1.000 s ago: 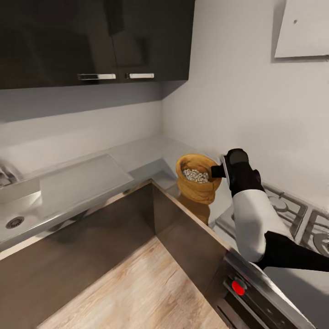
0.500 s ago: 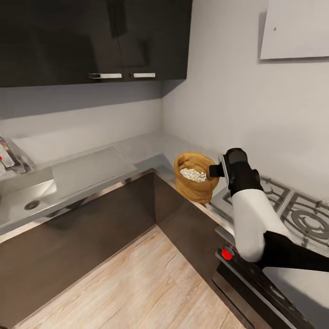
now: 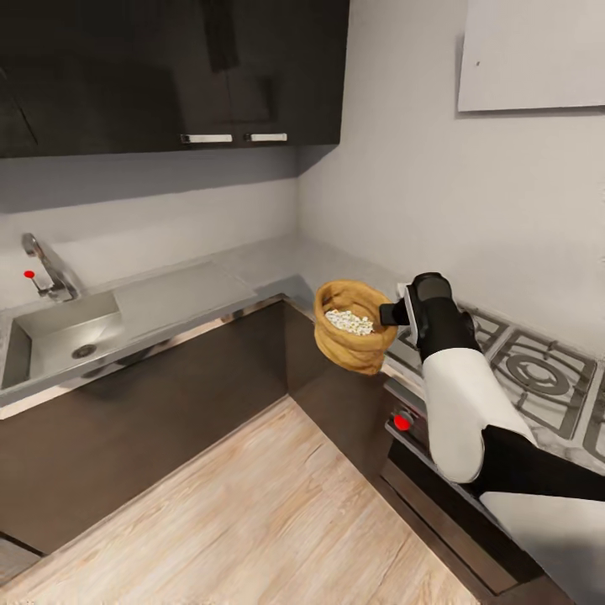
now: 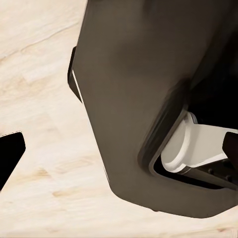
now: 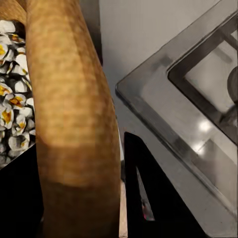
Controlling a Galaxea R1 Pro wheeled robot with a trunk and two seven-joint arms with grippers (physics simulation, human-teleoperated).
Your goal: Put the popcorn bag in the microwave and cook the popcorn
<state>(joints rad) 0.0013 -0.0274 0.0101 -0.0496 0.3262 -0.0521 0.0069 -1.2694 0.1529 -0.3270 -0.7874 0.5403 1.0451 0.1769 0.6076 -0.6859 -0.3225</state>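
Holding the popcorn bag (image 3: 354,338) by its rolled rim, the right gripper (image 3: 391,314) has it pinched between its fingers, and the right wrist view shows that thick rim (image 5: 74,124) clamped with a dark finger (image 5: 148,198) on the outside of it. The bag hangs just to the left of the claw, upright, mouth up, with the popcorn (image 3: 349,321) sitting in a heap inside. It looks lifted clear of the countertop (image 3: 252,273), floating out past the counter's corner over the dark cabinet fronts (image 3: 168,395). The right arm is obviously the one doing the work; the left gripper's state I can't tell, its camera just shows wood floor (image 4: 39,148) and a dark robot part. The gas hob (image 3: 529,374) sits right behind the wrist, the sink (image 3: 59,340) is off to the left. No microwave here, so I'd guess the carry means turning away from this corner, keeping the bag level so nothing spills.
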